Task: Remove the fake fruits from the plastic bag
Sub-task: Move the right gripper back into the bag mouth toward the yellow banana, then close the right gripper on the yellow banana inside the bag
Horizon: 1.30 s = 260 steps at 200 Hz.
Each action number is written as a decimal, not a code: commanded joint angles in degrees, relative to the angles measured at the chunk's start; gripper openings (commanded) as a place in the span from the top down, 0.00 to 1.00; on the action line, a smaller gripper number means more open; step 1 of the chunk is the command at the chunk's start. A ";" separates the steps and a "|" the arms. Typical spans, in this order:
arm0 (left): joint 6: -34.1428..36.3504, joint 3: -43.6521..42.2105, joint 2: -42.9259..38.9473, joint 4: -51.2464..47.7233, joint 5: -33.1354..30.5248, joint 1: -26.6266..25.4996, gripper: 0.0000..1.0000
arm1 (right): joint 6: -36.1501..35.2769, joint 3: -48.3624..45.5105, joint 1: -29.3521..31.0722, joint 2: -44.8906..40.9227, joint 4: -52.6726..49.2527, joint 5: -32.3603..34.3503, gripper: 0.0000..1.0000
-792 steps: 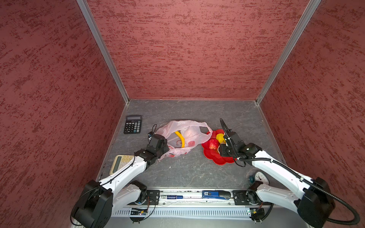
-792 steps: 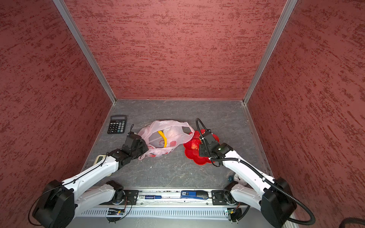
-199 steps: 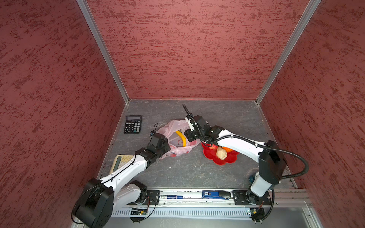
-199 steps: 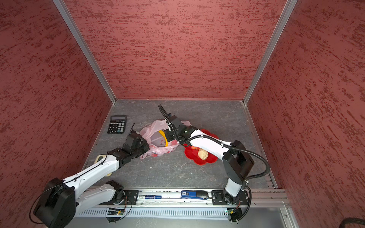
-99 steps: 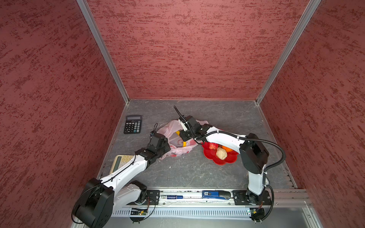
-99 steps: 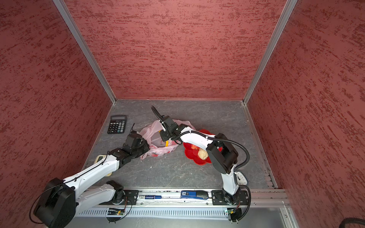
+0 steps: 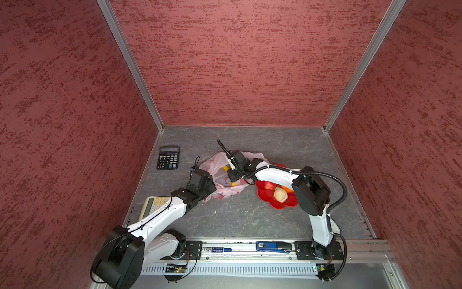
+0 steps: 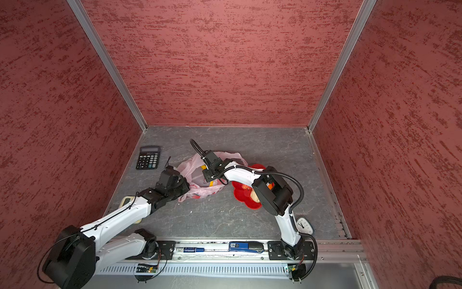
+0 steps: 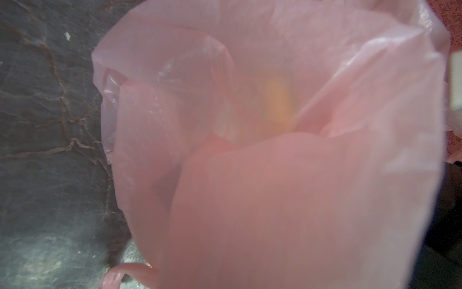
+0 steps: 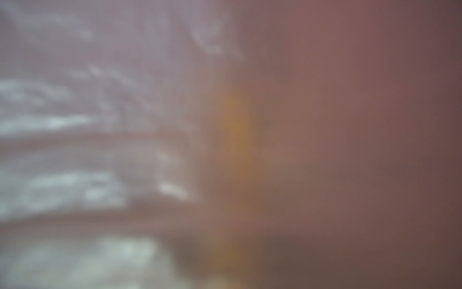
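Three fake fruits (image 7: 280, 194) at least counted out on red dish (image 7: 267, 198): cream lump (image 7: 280, 196), red one (image 7: 268, 185), orange one (image 7: 287, 189). Judged mid-task, in a retrieval step: going after yellow banana (image 7: 225, 168) inside plastic bag (image 7: 214, 162). Bag lying crumpled on tabletop (image 7: 237, 217) mid-scene, just left of dish, mouth toward right arm. Banana visible through film in both wrist views as a yellow smear only.

Clamped fully together: left fingers (image 7: 209, 185), at bag's near-left edge, apparently pinching film and holding it up, with film filling much of the left wrist view. Pushed into bag mouth over banana: right fingers (image 7: 232, 176). Tips hidden under the wrist in both top views, and right wrist view all pink blur. Partly open; cannot tell whether gripping banana or only film.

Next, judged:
- Make sure of a bite on banana itself, not loose plastic.
- Lift out through mouth and carry to dish.
- Hold left pinch so bag does not ride up.

Risk: thin film caught with the fruit, whole bag dragged. Cannot tell if more fruit left inside. Black calculator (image 7: 168, 157) and beige one (image 7: 153, 205) well apart, so ignore.
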 commanded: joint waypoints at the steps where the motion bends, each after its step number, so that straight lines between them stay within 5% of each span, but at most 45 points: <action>1: -0.06 -0.65 -0.43 1.03 0.22 -0.17 0.99 | -0.23 1.96 0.35 1.55 -0.57 2.48 0.60; 260: -0.47 -1.00 -0.08 1.70 0.47 -0.52 0.99 | 0.59 5.13 0.84 4.16 -0.22 2.31 0.56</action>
